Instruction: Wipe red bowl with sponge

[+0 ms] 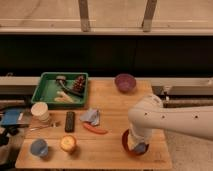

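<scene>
One big white arm (170,120) reaches in from the right and bends down over the red bowl (128,145). That bowl sits near the front right corner of the wooden surface (110,107). The gripper (139,147) is above the bowl with the light blue sponge (141,148) at its tip. I cannot tell how the jaws stand. A purple bowl (125,82) sits far back, and a green tray (50,90) is at the back left.
</scene>
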Tool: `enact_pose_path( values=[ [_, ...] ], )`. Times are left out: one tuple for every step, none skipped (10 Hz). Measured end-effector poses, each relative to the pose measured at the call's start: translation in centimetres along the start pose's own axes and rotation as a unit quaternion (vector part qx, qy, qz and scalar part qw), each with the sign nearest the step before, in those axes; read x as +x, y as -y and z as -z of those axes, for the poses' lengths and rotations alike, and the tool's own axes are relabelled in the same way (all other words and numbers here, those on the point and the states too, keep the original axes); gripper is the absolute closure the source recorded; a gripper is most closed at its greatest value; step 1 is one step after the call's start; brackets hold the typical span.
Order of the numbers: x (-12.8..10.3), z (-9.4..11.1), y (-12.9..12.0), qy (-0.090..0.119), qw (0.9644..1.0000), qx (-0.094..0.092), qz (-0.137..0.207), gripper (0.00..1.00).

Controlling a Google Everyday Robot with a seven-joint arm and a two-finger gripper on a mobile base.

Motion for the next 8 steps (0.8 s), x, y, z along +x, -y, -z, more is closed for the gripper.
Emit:
enact_pose_path(
  values=[
    [-0.1, 0.2, 1.3, 0.002, 0.9999, 0.001, -0.014, 1.0],
    [-0.7, 0.5, 2.0, 0.003, 0.9998, 0.001, -0.022, 1.0],
    [-1.7, 0.8, 2.7, 0.004, 0.9996, 0.004, -0.029, 1.0],
    [-2.6, 1.2, 3.1, 0.006, 0.9995, 0.009, -0.029, 1.0],
    [-3.8, 1.6, 2.5, 0.008, 0.9997, 0.014, -0.021, 1.0],
    [-4.8, 1.8, 1.5, 0.009, 0.9997, 0.017, -0.011, 1.0],
    [-5.4, 1.9, 0.4, 0.01, 0.9998, 0.019, 0.0, 1.0],
    [-6.0, 1.8, -1.0, 0.01, 0.9996, 0.019, 0.018, 1.0]
  ],
)
